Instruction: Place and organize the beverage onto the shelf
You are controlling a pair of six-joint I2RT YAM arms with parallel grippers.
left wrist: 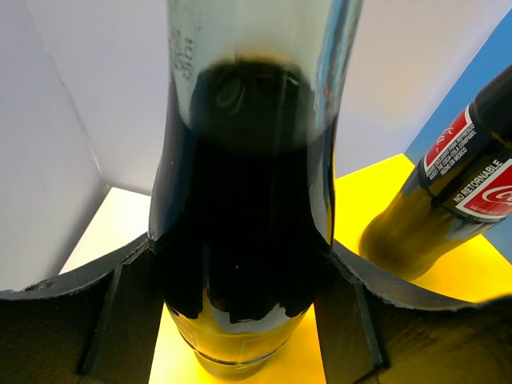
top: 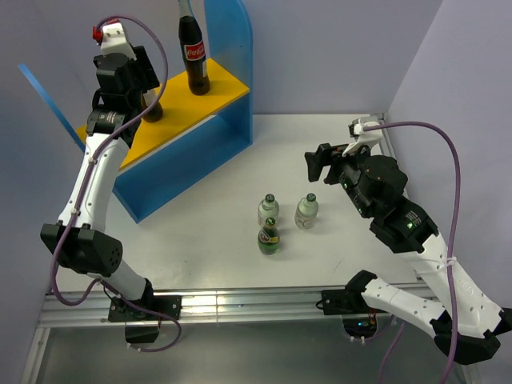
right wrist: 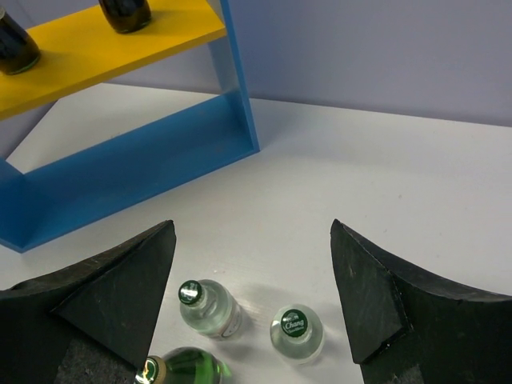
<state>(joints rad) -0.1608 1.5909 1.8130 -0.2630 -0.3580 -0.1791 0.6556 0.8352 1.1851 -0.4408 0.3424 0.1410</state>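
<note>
Top external view: the left arm reaches over the blue-panelled shelf with a yellow-orange top board [top: 220, 86]. Its fingers are set around a tall dark glass cola bottle [top: 153, 110] on the board's left half. A second cola bottle with a red label [top: 194, 60] stands further right on the same board, apart from it. A small clear glass bottle [top: 269, 208], another clear bottle [top: 306, 210] and a small dark green bottle [top: 270, 238] stand clustered on the white surface [top: 200, 256].

Left wrist view: the black left fingers [left wrist: 120, 320] press against both sides of the tall bottle [left wrist: 240, 208], and its base seems to rest on the yellow board. The fingers should part only once the base sits flat. They should then draw straight back, because the red-labelled bottle [left wrist: 448, 200] stands near on the right and a sideways sweep could knock it.

Right wrist view: the right fingers [right wrist: 120, 296] are spread apart and hold nothing, hovering over the three small bottles. These stand close together, so the fingers may nudge one bottle while reaching for another.
</note>
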